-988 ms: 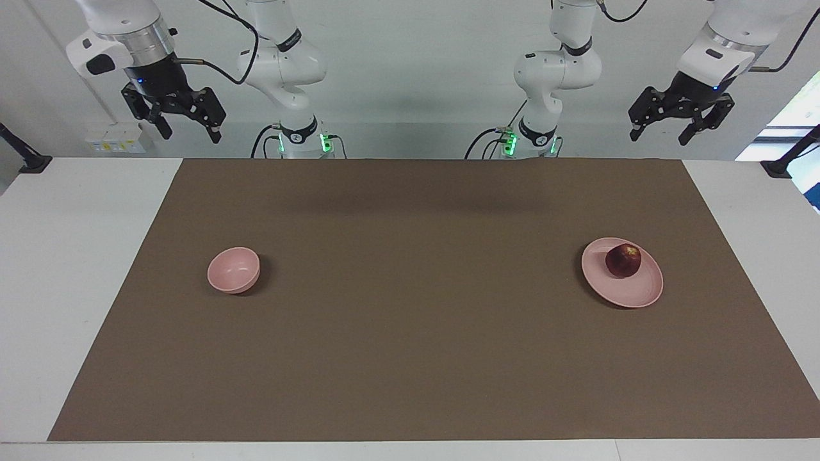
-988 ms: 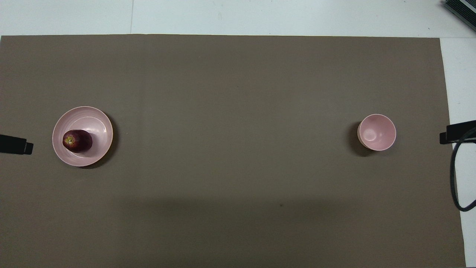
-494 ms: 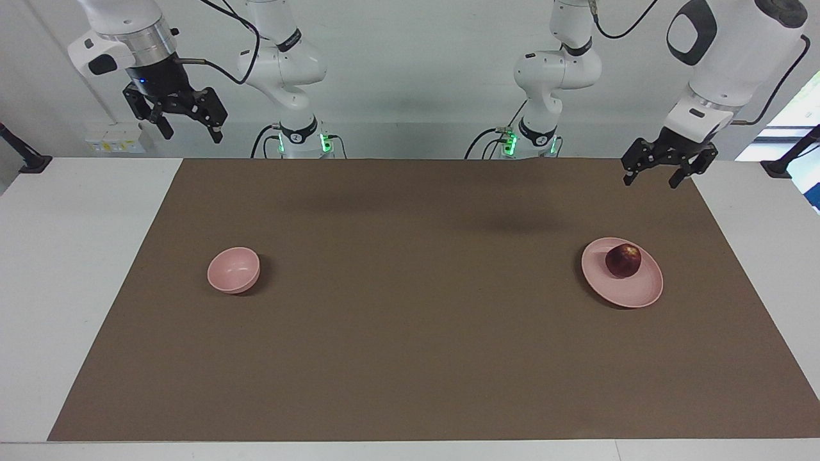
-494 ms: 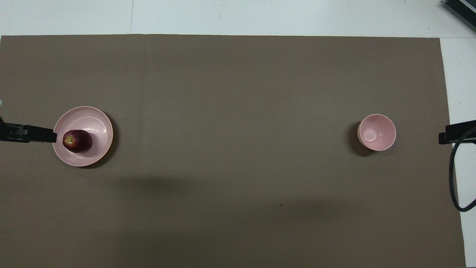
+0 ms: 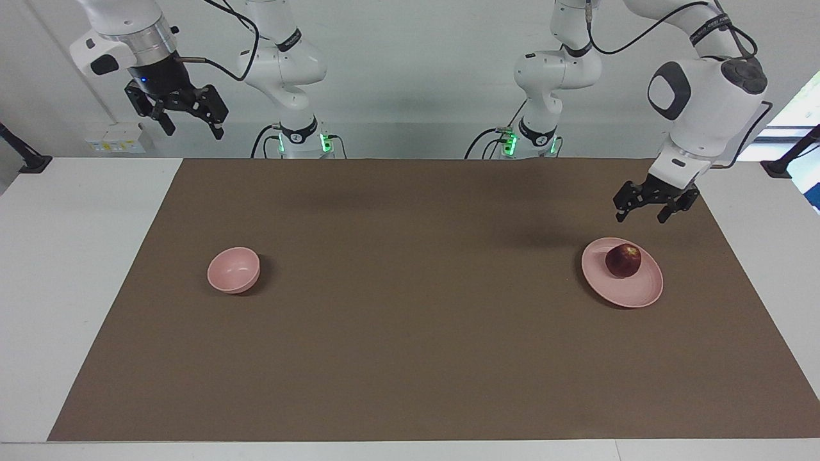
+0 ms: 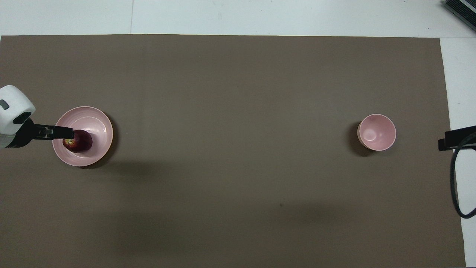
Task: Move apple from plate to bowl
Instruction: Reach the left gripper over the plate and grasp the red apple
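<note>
The dark red apple (image 5: 623, 260) lies on the flat pale pink plate (image 5: 634, 293) toward the left arm's end of the table. Both show in the overhead view, the apple (image 6: 81, 143) and the plate (image 6: 93, 121). My left gripper (image 5: 641, 218) is open and hangs in the air over the plate, above the apple without touching it. In the overhead view the left gripper (image 6: 70, 132) covers part of the apple. The small deep pink bowl (image 5: 234, 269) stands empty toward the right arm's end, also in the overhead view (image 6: 376, 132). My right gripper (image 5: 194, 132) is open, raised high, and waits.
A brown mat (image 5: 410, 333) covers most of the white table (image 5: 77, 256). A black cable (image 6: 454, 186) loops by the right gripper's tip (image 6: 452, 138) at the mat's edge in the overhead view.
My left gripper has come down and moved a little inward, from beside the plate to over the plate and apple. The right gripper has barely moved. Apple, plate and bowl have not moved.
</note>
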Robot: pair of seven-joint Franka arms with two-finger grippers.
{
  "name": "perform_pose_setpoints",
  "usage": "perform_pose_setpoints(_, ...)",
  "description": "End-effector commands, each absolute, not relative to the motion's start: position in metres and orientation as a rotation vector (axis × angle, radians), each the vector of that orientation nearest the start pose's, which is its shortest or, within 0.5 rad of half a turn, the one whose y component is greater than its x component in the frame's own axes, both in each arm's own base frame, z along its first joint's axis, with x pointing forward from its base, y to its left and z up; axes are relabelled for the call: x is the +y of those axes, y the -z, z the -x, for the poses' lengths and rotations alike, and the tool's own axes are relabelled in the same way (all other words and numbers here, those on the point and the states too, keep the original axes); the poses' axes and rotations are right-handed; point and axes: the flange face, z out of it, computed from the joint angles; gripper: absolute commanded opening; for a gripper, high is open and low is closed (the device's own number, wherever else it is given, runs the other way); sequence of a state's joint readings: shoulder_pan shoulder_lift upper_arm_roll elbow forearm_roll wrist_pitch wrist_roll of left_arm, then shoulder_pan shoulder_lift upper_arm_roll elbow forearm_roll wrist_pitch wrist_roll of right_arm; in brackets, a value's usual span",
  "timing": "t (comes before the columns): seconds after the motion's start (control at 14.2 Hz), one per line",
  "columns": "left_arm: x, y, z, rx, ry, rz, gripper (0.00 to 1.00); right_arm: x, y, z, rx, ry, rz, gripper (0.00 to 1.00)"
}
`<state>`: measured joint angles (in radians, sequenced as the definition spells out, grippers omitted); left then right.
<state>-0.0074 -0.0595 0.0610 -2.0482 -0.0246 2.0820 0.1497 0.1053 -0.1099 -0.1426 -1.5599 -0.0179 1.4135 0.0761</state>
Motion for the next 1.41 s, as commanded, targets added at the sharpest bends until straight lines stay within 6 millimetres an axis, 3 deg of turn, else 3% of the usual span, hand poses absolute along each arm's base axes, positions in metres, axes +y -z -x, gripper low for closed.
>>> perform_pose_setpoints(0.0, 0.047, -0.442, -0.555, 0.169, 0.135, 3.146, 1.0, -0.019, -0.673, -0.497, 0.16, -0.048, 3.126, 1.0)
perform_pose_setpoints(0.49, 0.063, -0.379, -0.57, 0.124, 0.104, 3.141, 1.0, -0.015, -0.668, -0.499, 0.15, -0.051, 3.096, 1.0)
perform_pose_setpoints(0.78, 0.063, -0.344, -0.56, 0.111, 0.12, 3.136, 1.0, -0.015, -0.668, -0.499, 0.15, -0.053, 3.096, 1.0)
perform_pose_setpoints(1.2, 0.064, -0.325, -0.563, 0.11, 0.15, 3.129, 1.0, -0.015, -0.668, -0.499, 0.15, -0.053, 3.096, 1.0)
perform_pose_setpoints(1.27, 0.063, -0.325, -0.562, 0.115, 0.138, 3.131, 0.91, -0.015, -0.668, -0.499, 0.15, -0.053, 3.096, 1.0)
perform_pose_setpoints(1.34, 0.064, -0.325, -0.561, 0.108, 0.129, 3.132, 0.67, -0.015, -0.668, -0.499, 0.15, -0.053, 3.095, 1.0)
